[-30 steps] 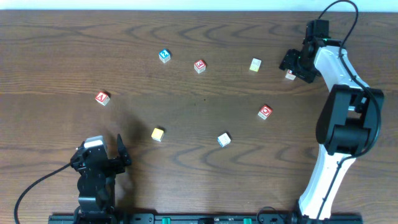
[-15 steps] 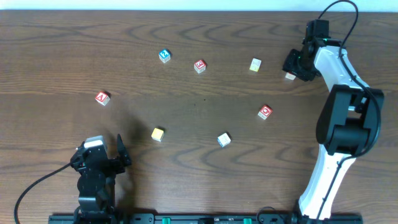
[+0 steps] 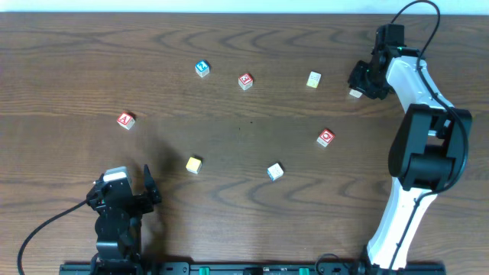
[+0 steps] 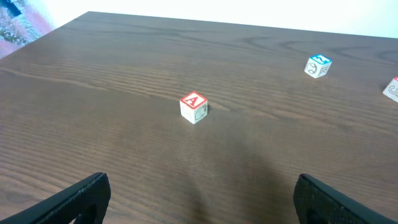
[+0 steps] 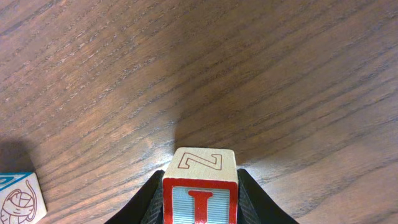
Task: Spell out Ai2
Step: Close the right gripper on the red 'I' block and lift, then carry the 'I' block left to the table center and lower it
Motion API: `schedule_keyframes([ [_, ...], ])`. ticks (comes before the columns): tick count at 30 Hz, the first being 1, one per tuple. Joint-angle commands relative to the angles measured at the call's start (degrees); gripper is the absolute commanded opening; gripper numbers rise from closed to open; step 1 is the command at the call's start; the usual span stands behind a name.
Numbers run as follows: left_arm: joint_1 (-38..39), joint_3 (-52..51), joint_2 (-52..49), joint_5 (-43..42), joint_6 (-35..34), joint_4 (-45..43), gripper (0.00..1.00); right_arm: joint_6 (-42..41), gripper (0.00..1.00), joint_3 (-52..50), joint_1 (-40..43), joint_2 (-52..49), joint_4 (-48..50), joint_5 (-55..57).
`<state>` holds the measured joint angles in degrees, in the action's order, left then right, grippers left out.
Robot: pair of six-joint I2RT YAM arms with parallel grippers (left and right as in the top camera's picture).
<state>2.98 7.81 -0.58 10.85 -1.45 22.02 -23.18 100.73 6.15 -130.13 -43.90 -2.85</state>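
Right jaws: pinched on the small white wooden cube with red-framed "I" (image 5: 200, 186), far-right worktop (image 3: 244, 160).
Left jaws: spread, empty.
Risk: the cube may be twisted or dropped if lifted off-centre.

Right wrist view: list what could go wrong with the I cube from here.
1. The right end effector grips the I cube near its fingertips, the cube jutting past them; it may twist or slip on lifting.
2. A neighbouring cube sits close at lower left; a swing that way could knock it.
3. The A cube lies far across the table, with the O cube near that path; a low carry might bump it.
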Motion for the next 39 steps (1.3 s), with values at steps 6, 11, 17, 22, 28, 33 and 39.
schedule_keyframes([
  [6, -0.3, -1.2, 0.3, 0.0, 0.2, 0.2, 0.95, 3.2, 0.08, 3.7, -0.4, 0.2, -4.1, -0.6],
  [11, -0.3, -1.2, 0.3, 0.0, 0.2, 0.2, 0.95, 7.6, 0.01, 13.5, -4.3, 0.2, -9.9, -0.3],
  [17, -0.3, -1.2, 0.3, 0.0, 0.2, 0.2, 0.95, 9.5, 0.01, 19.8, -15.4, 0.2, -12.0, -0.2],
  [22, -0.3, -1.2, 0.3, 0.0, 0.2, 0.2, 0.95, 9.5, 0.01, 19.7, -26.1, 0.1, -12.3, 0.1],
  [28, -0.3, -1.2, 0.3, 0.0, 0.2, 0.2, 0.95, 9.5, 0.01, 19.4, -33.1, -1.0, -13.2, 0.0],
  [33, -0.3, -1.2, 0.3, 0.0, 0.2, 0.2, 0.95, 3.5, 0.01, 19.4, -35.0, -5.0, -14.8, 0.0],
  [39, -0.3, -1.2, 0.3, 0.0, 0.2, 0.2, 0.95, 0.7, 0.01, 19.3, -35.0, -5.4, -15.0, 1.5],
])
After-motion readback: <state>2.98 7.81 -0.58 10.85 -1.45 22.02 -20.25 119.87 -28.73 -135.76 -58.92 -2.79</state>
